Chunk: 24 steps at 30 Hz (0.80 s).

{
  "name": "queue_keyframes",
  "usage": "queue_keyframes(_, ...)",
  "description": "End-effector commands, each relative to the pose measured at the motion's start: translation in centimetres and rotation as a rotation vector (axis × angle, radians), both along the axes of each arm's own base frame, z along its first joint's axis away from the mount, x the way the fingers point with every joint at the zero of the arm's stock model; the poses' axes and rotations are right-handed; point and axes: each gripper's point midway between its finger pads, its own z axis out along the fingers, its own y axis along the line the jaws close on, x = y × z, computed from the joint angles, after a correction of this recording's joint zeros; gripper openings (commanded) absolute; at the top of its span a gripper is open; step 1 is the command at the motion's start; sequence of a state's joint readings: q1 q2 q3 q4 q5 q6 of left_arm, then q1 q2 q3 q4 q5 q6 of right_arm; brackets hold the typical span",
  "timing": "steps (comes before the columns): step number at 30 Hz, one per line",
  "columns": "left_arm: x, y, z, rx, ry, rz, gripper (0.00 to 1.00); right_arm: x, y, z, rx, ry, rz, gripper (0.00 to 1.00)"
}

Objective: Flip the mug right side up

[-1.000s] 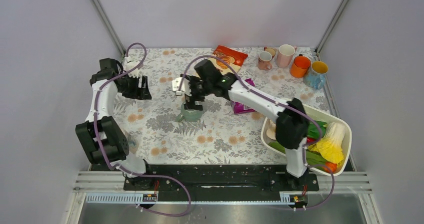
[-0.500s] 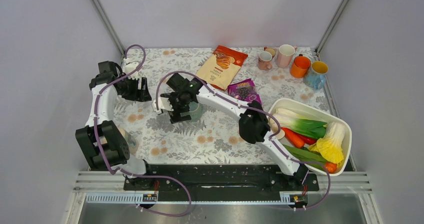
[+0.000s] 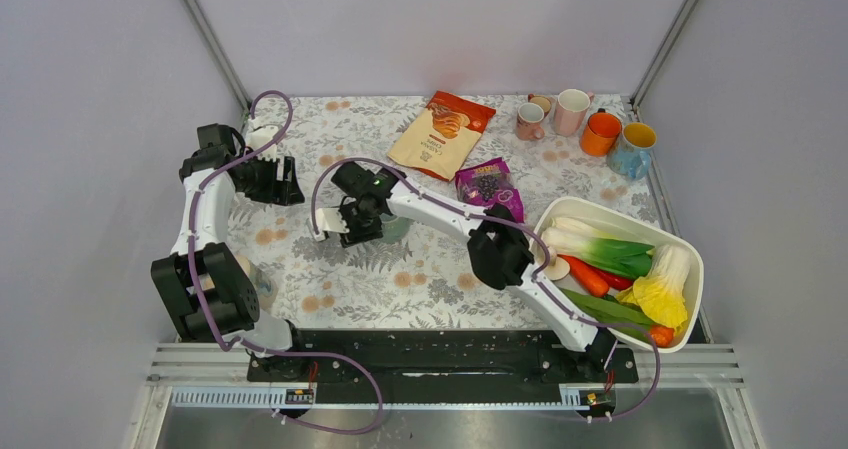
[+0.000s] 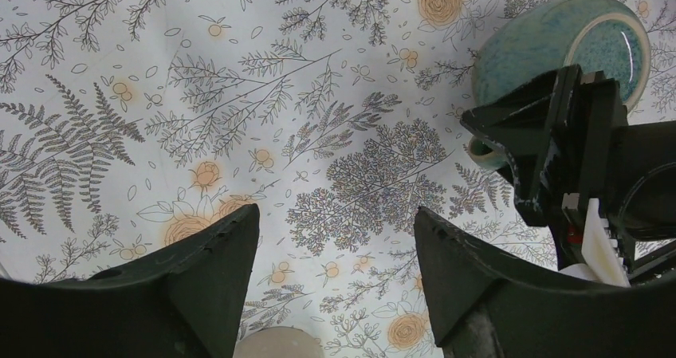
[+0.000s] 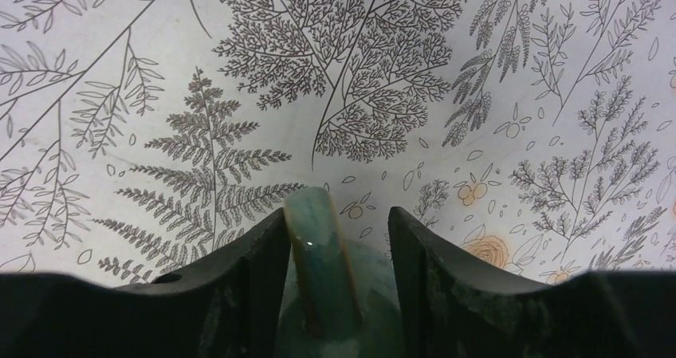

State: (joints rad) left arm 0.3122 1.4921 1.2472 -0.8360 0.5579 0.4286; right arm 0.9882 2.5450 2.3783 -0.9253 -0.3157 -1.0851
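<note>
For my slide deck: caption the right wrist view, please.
Right gripper straddles the green mug's handle over the fern-patterned tablecloth.

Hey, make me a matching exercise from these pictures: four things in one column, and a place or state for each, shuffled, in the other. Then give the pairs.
Things
1. teal glazed ceramic mug
2. flat orange snack bag
3. white plastic tub
4. left claw

Places or states
A. holds vegetables at the right side of the table
B. its handle sits between the fingers of the right claw
C. lies near the table's back edge
D. open and empty

Pairs: 1-B, 2-C, 3-A, 4-D
</note>
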Motion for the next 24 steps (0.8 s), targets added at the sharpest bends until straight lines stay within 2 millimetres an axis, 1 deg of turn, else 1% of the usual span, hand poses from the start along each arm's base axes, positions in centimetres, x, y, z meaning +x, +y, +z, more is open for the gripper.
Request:
queue_keyframes(1,0.4,-0.2,1.3,0.001,-0.067,-0.025,0.74,-0.2,-0.1,-1.8,-0.052,-0.042,0.017,0.49)
queue_keyframes(4,0.4,-0.2,1.3,0.006,-0.068,-0.029,0.73,-0.8,-0.6,-1.5,-0.069,-0.035,0.036,0.30)
queue_keyframes(5,0.3,-0.2,1.3,0.006,-0.068,-0.029,0.73,-0.9,-0.7,-1.2,-0.072,-0.037,0.042,0.21)
queue_keyframes(6,0.3,-0.2,1.2,0.005,-0.065,-0.030,0.73,-1.0,-0.8,-0.8,-0.073,-0.041,0.046,0.09)
queue_keyframes(7,0.3,-0.3,1.2,0.000,-0.062,-0.035,0.72,-1.1,-0.9,-0.5,-0.074,-0.048,0.046,0.00)
queue_keyframes(9,0.2,-0.5,1.0,-0.014,-0.054,-0.043,0.72,-0.9,-0.7,0.9,-0.051,-0.063,0.032,0.00)
queue_keyframes(11,0.1,-0.7,1.0,-0.024,-0.048,-0.049,0.71,-0.7,0.0,3.3,0.004,-0.066,-0.022,0.00)
queue_keyframes(13,0.1,-0.9,1.0,-0.035,-0.048,-0.058,0.71,-0.6,0.5,7.3,0.092,-0.078,-0.077,0.00)
queue_keyframes(15,0.2,-1.3,1.2,-0.061,-0.052,-0.072,0.71,-0.7,0.5,10.8,0.165,-0.093,-0.100,0.00)
queue_keyframes(18,0.6,-2.7,2.3,-0.136,-0.072,-0.114,0.72,-1.2,-0.2,15.1,0.276,-0.118,-0.136,0.00)
queue_keyframes(22,1.3,-5.1,3.1,-0.221,-0.089,-0.191,0.73,-1.7,-2.1,19.3,0.431,-0.119,-0.178,0.00)
queue_keyframes(24,1.5,-6.6,3.2,-0.261,-0.083,-0.235,0.73,-2.0,-3.1,21.3,0.508,-0.097,-0.208,0.00)
